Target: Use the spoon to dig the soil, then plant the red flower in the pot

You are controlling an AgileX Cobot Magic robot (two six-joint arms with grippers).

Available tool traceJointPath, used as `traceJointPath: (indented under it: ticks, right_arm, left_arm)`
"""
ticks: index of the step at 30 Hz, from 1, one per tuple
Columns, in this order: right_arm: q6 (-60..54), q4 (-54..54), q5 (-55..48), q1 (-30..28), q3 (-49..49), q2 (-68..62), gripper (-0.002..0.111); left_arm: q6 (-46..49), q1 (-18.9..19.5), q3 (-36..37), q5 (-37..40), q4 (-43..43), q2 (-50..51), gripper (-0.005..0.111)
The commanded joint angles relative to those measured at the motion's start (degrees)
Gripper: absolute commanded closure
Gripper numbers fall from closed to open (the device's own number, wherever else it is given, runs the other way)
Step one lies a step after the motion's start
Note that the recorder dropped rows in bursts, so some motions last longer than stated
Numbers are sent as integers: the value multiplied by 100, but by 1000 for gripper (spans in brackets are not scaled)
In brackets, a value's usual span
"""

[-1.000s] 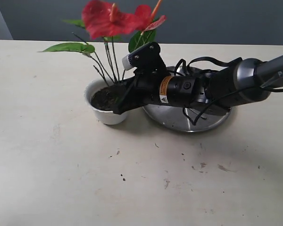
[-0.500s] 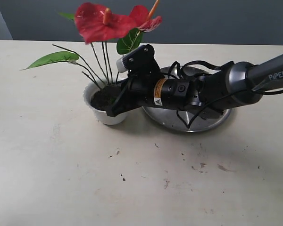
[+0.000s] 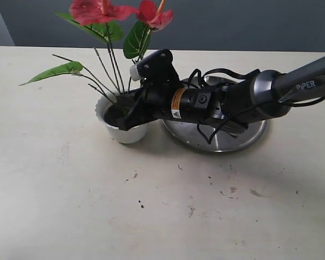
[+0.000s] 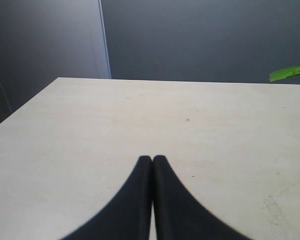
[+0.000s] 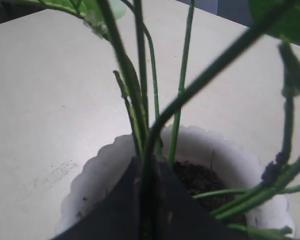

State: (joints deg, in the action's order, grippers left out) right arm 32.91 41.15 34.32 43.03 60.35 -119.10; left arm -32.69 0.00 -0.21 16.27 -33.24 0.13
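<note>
the right pincer (image 5: 146, 167) is pinched shut on the lower stems of the red flower (image 3: 95, 11), its tips down inside the pot (image 3: 124, 134) at the soil (image 5: 197, 177), blooms rising above, steel plate (image 3: 233, 142) just beside.

Exterior view: the top edge crops the red flower (image 3: 100, 10), and the right arm (image 3: 216, 103) covers much of the steel plate (image 3: 244, 142). Right wrist view: the stems (image 5: 140, 75) are blurred, and the right gripper (image 5: 146, 165) hides the near rim of the pot (image 5: 90, 170). Left wrist view: the picture's edge cuts off a leaf (image 4: 290, 73).
</note>
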Motion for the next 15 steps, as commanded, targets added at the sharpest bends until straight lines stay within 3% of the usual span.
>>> traceJointPath:
  ticks: [1, 11, 15]
  right_arm:
    - [172, 353, -914, 96, -147, -349, 107]
    - [172, 353, -1014, 96, -123, -349, 105]
    - [172, 353, -1009, 96, -123, -349, 82]
  left_arm:
    - [-14, 5, 21, 7, -2, -13, 106]
    - [-14, 5, 21, 7, -2, -13, 106]
    - [-14, 5, 21, 7, -2, -13, 106]
